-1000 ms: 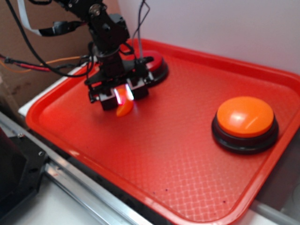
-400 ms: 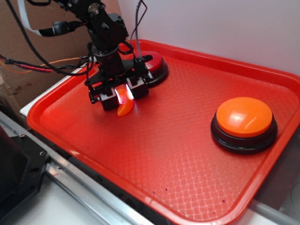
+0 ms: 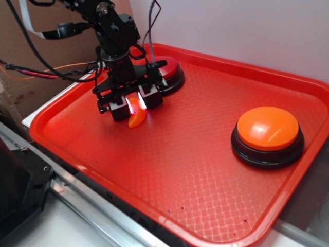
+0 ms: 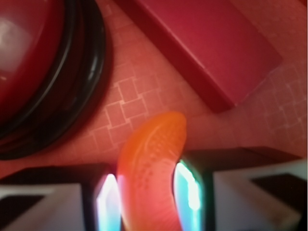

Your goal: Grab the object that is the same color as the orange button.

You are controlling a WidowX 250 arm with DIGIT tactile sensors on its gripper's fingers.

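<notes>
The object, a small glossy orange crescent piece (image 3: 136, 120) (image 4: 153, 159), sits low over the red tray (image 3: 205, 154) at its far left. My gripper (image 3: 131, 107) (image 4: 149, 192) is shut on it. In the wrist view both glowing pads (image 4: 189, 187) press against the crescent's sides, and its tip sticks out past them. The orange button (image 3: 268, 128), a large dome on a black base, stands apart at the tray's right side.
A red domed button (image 3: 170, 70) (image 4: 33, 53) on a black base stands just behind the gripper, partly hidden by it. A dark red rectangular block (image 4: 211, 48) lies beyond the crescent. Cables (image 3: 46, 72) hang to the left of the tray's raised rim.
The arm was slightly blurred by motion a second ago and now holds still. The jaws stay on the orange crescent at the same spot.
</notes>
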